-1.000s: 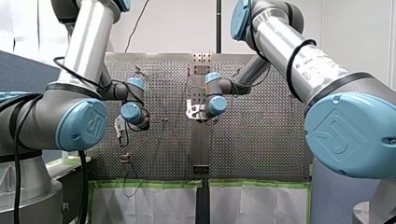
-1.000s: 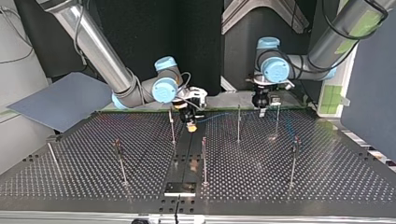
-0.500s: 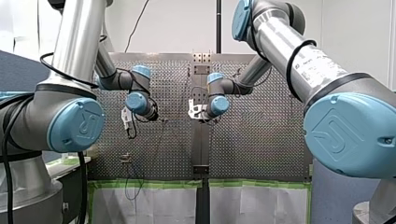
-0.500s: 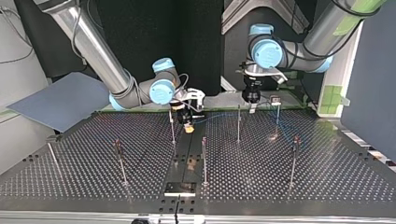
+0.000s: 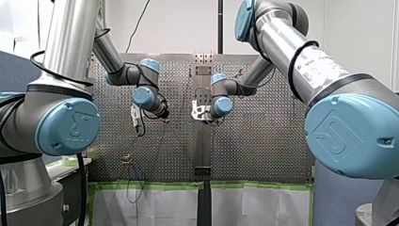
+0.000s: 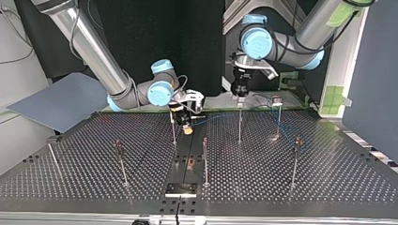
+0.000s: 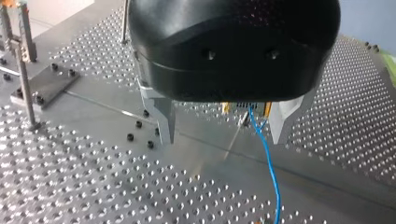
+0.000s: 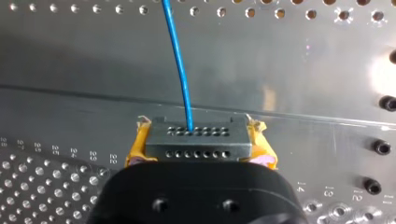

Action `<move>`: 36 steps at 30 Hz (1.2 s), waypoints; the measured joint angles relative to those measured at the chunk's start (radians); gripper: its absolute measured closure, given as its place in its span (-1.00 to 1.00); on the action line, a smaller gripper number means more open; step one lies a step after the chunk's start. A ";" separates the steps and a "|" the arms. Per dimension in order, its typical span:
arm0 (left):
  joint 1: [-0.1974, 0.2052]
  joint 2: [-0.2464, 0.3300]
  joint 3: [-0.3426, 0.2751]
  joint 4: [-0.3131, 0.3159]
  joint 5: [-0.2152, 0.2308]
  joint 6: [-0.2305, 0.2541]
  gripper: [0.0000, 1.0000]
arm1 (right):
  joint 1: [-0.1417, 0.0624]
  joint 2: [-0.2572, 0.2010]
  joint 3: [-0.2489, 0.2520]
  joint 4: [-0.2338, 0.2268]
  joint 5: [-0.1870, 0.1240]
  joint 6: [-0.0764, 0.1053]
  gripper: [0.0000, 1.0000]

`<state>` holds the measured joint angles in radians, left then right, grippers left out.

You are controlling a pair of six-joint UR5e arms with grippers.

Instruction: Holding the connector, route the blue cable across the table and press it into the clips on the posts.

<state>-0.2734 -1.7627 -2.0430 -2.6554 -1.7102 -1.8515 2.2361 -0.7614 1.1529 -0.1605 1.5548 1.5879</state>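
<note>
- Since a second ago, the left gripper (image 6: 240,95) has swung from the right of the top view toward its centre and risen. It now hangs just above the tip of a post (image 6: 240,125). In the front view it has shifted rightward. The right gripper (image 6: 187,128) has hardly moved.
- The perforated table (image 6: 328,178) fills the lower half of the top view, with a plain metal strip (image 6: 185,159) running down its middle.
- The left arm (image 5: 61,70) fills the left of the front view, and the right arm (image 5: 301,66) fills the right.
- A grey sheet (image 6: 61,101) lies tilted at the left edge of the top view.
- Several thin posts (image 6: 294,161) stand upright, scattered across the table.
- The left gripper's metal fingers (image 7: 164,116) are spread wide with nothing between them. The cable shows through the gap, nearer one finger, and touches neither.
- The right gripper's yellow pads (image 8: 133,151) are clamped on both ends of the grey connector (image 8: 196,140). It sits just left of centre in the top view, over the strip.
- The blue cable (image 8: 180,60) leaves the connector's upper row of holes and runs ahead of the right gripper. In the top view it arcs rightward past the centre post toward the posts at the right. It is too faint there to tell whether it is seated on any post.
</note>
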 joint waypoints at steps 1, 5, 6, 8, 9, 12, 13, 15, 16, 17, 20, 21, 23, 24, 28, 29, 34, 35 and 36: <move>-0.006 -0.002 0.000 0.004 0.000 0.000 -1.00 | -0.001 0.000 0.000 0.000 -0.003 0.000 1.00; -0.020 -0.020 0.001 0.023 0.005 -0.002 -1.00 | -0.002 0.000 0.000 -0.002 -0.012 0.003 1.00; -0.023 -0.026 0.003 0.028 0.008 -0.003 -1.00 | -0.002 0.000 0.000 -0.002 -0.015 0.003 1.00; -0.032 -0.040 0.010 0.041 0.009 -0.002 -1.00 | -0.002 0.000 0.000 -0.002 -0.020 0.003 1.00; -0.035 -0.047 0.016 0.048 0.007 -0.002 -1.00 | -0.002 0.001 0.000 -0.002 -0.023 0.003 1.00; -0.045 -0.074 0.040 0.070 -0.001 -0.002 -1.00 | -0.002 0.001 0.000 -0.003 -0.029 0.003 1.00; -0.049 -0.084 0.050 0.074 -0.004 -0.003 -1.00 | -0.002 0.001 0.000 -0.003 -0.029 0.003 1.00; -0.056 -0.099 0.065 0.070 -0.011 -0.007 -1.00 | -0.002 0.001 0.000 -0.004 -0.031 0.003 1.00; -0.060 -0.110 0.076 0.065 -0.015 -0.010 -1.00 | -0.002 0.001 0.000 -0.004 -0.031 0.003 1.00; -0.064 -0.119 0.084 0.061 -0.017 -0.013 -1.00 | -0.002 0.001 0.000 -0.004 -0.031 0.003 1.00; -0.075 -0.149 0.111 0.055 -0.025 -0.022 -1.00 | -0.002 0.001 0.000 -0.004 -0.031 0.003 1.00; -0.078 -0.159 0.117 0.055 -0.030 -0.024 -1.00 | -0.002 0.001 0.000 -0.004 -0.031 0.003 1.00; -0.084 -0.179 0.128 0.054 -0.040 -0.024 -1.00 | -0.002 0.001 0.000 -0.004 -0.031 0.003 1.00; -0.086 -0.187 0.132 0.055 -0.044 -0.022 -1.00 | -0.002 0.002 0.000 -0.004 -0.031 0.003 1.00; -0.100 -0.224 0.152 0.068 -0.068 -0.009 -1.00 | -0.002 0.002 0.000 -0.004 -0.031 0.003 1.00; -0.101 -0.231 0.156 0.070 -0.075 -0.008 -1.00 | -0.002 0.001 0.000 -0.004 -0.031 0.003 1.00; -0.107 -0.267 0.186 0.081 -0.118 -0.012 -1.00 | -0.002 0.002 0.000 -0.004 -0.031 0.003 1.00; -0.108 -0.269 0.190 0.083 -0.125 -0.012 -1.00 | -0.002 0.002 0.000 -0.004 -0.031 0.003 1.00; -0.109 -0.271 0.193 0.084 -0.130 -0.012 -1.00 | -0.002 0.002 0.000 -0.004 -0.031 0.003 1.00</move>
<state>-0.3823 -2.0340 -1.8505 -2.5711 -1.8400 -1.8639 2.2342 -0.7598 1.1530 -0.1643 1.5234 1.5910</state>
